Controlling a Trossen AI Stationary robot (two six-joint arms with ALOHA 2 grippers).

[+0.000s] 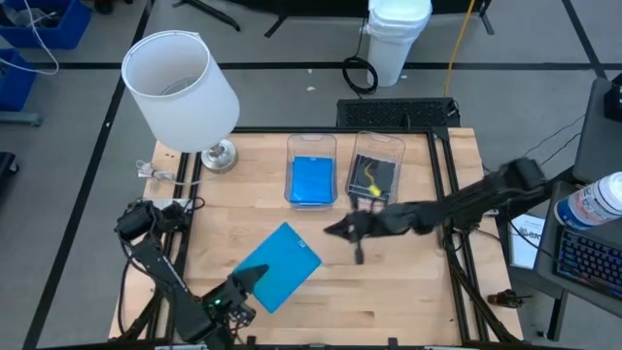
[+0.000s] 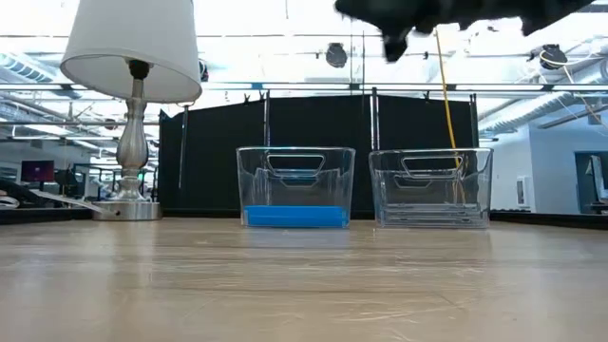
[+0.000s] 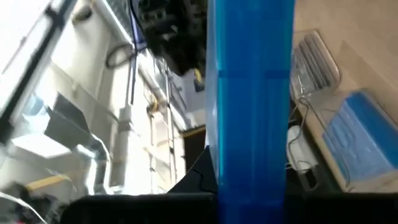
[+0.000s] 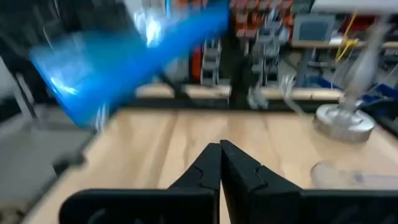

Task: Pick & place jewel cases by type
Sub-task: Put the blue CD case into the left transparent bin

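Note:
A bright blue jewel case [image 1: 284, 262] is in the air above the table's near left part, with my left gripper [image 1: 251, 280] shut on it. In the right wrist view the blue jewel case [image 4: 124, 56] shows tilted, well above the wood. My right gripper [image 4: 221, 155] is shut on nothing and hovers high over the table's middle [image 1: 340, 230], in front of the two clear bins. The left bin [image 1: 311, 170] holds blue jewel cases lying flat on its floor. The right bin [image 1: 375, 173] holds grey ones with dark inserts. My left gripper holds the blue jewel case by its near left edge [image 1: 260, 276], pinched between the two fingers. They reach in level from the table's near left corner. The case stretches away from the fingers [image 3: 249, 124], lifted clear of the table and tilted.
A lamp with a white shade [image 1: 180, 78] and a silver base [image 1: 219, 156] stands at the table's far left. The bins stand side by side at the far middle [image 2: 296, 185] [image 2: 432, 185]. Bare wood lies between them and the near edge.

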